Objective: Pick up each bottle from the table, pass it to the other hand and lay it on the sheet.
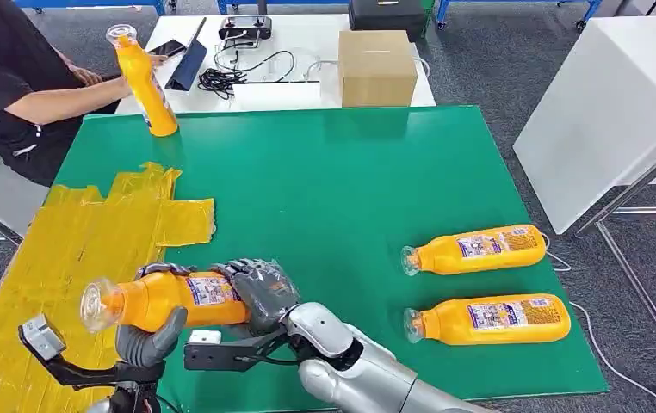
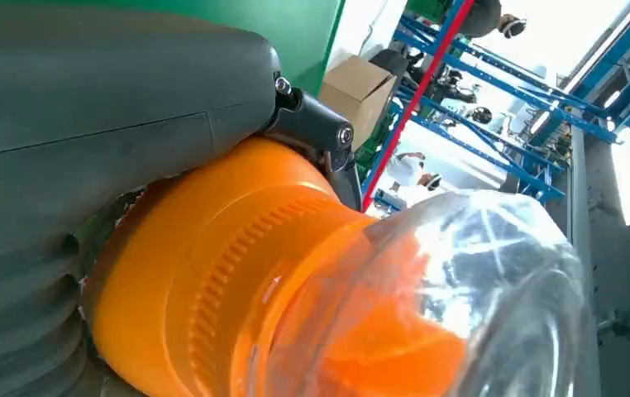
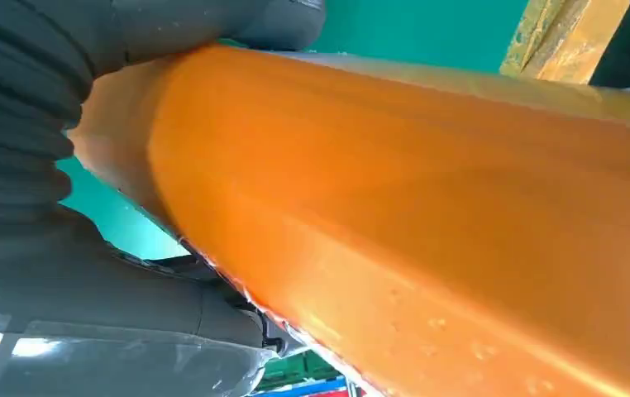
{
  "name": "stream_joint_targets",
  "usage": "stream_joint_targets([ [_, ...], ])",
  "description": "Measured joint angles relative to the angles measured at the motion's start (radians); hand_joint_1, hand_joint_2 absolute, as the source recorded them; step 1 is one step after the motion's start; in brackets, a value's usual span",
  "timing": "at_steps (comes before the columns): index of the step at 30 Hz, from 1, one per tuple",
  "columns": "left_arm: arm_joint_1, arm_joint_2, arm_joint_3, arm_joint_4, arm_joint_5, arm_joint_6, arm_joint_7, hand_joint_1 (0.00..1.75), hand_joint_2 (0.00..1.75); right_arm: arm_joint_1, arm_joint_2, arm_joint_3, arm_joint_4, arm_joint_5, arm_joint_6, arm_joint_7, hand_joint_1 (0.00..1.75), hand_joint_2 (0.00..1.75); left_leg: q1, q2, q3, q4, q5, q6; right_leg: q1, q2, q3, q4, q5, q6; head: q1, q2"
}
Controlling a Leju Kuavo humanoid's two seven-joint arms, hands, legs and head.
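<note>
The green desk (image 1: pixel 350 189) has a smooth matte top; at its eight o'clock side lies the yellow sheet (image 1: pixel 92 232), patched from wrinkled glossy tape strips. Two orange bottles (image 1: pixel 479 249) (image 1: pixel 488 320) lie on their sides at four o'clock, long plastic bodies with paper labels and clear caps. At ten o'clock a fourth bottle (image 1: pixel 145 82) stands upright in front of a person's arm.

The handover looks to be in progress. At eight o'clock a held bottle (image 1: pixel 165 299) hangs tilted, clear cap raised toward nine o'clock, over the sheet's edge. The right robot hand (image 1: pixel 260 292) wraps its base end; the left robot hand (image 1: pixel 148 335) cups the neck end from beneath. Next, I judge, the right must loosen once the left grips firmly; the slick plastic could slip.
</note>
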Motion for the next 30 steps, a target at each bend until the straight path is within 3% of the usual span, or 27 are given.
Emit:
stream_joint_targets([
  [12,0.0,0.0,0.0,0.0,0.001,0.002,-0.001,1.75,1.75,0.0,0.0,0.0,0.0,-0.005,0.0,0.005,1.69,1.75,0.0,0.0,0.0,0.0,0.0,0.0,0.0,0.0,0.0,0.0,0.0,0.0,0.0,0.0],
  [14,0.0,0.0,0.0,0.0,0.001,0.002,-0.001,1.75,1.75,0.0,0.0,0.0,0.0,-0.005,0.0,0.005,0.0,1.75,0.0,0.0,0.0,0.0,0.0,0.0,0.0,0.0,0.0,0.0,0.0,0.0,0.0,0.0],
  [15,0.0,0.0,0.0,0.0,0.002,0.002,-0.001,1.75,1.75,0.0,-0.001,0.0,0.0,-0.005,0.0,0.006,0.0,0.0,0.0,0.0,0.0,0.0,0.0,0.0,0.0,0.0,0.0,0.0,0.0,0.0,0.0,0.0],
  [19,0.0,0.0,0.0,0.0,0.004,0.004,-0.001,1.75,1.75,0.0,-0.002,0.0,0.0,-0.005,-0.002,0.009,0.0,0.0,0.0,0.0,0.0,0.0,0.0,0.0,0.0,0.0,0.0,0.0,0.0,0.0,0.0,0.0],
  [22,-0.006,-0.001,0.0,-0.015,-0.033,0.048,-0.009,1.75,1.75,0.022,-0.013,-0.001,-0.011,0.033,-0.065,0.012,0.0,0.0,0.0,-0.001,0.0,0.0,0.0,0.0,0.0,0.0,0.0,0.0,0.0,0.0,0.0,0.0],
  [23,-0.015,0.001,0.004,-0.031,-0.133,0.133,-0.043,1.75,1.75,0.077,-0.041,-0.027,-0.059,0.058,-0.151,0.005,0.0,0.0,0.0,-0.001,0.0,0.0,0.0,0.0,0.0,0.0,0.0,0.0,0.0,0.0,0.0,0.0],
  [24,-0.031,0.018,0.032,-0.07,-0.343,0.306,-0.088,1.75,1.75,0.195,-0.103,-0.123,-0.188,0.108,-0.309,-0.042,0.0,0.0,0.0,-0.001,-0.001,0.0,0.0,0.0,0.0,-0.001,0.0,0.0,0.0,0.0,0.0,0.0],
  [25,-0.049,0.051,0.074,-0.117,-0.708,0.567,-0.104,1.75,1.75,0.347,-0.157,-0.269,-0.335,0.173,-0.347,-0.06,0.0,0.0,0.0,-0.001,-0.001,0.0,0.0,0.0,0.0,-0.001,0.0,0.0,0.0,0.0,0.0,0.0],
  [30,-0.051,0.076,0.086,-0.132,-0.988,0.69,-0.057,1.75,1.75,0.422,-0.177,-0.344,-0.421,0.192,-0.339,-0.059,0.0,0.0,0.0,-0.001,-0.001,0.0,0.0,0.0,0.0,-0.001,0.0,0.0,0.0,0.0,0.0,0.0],
])
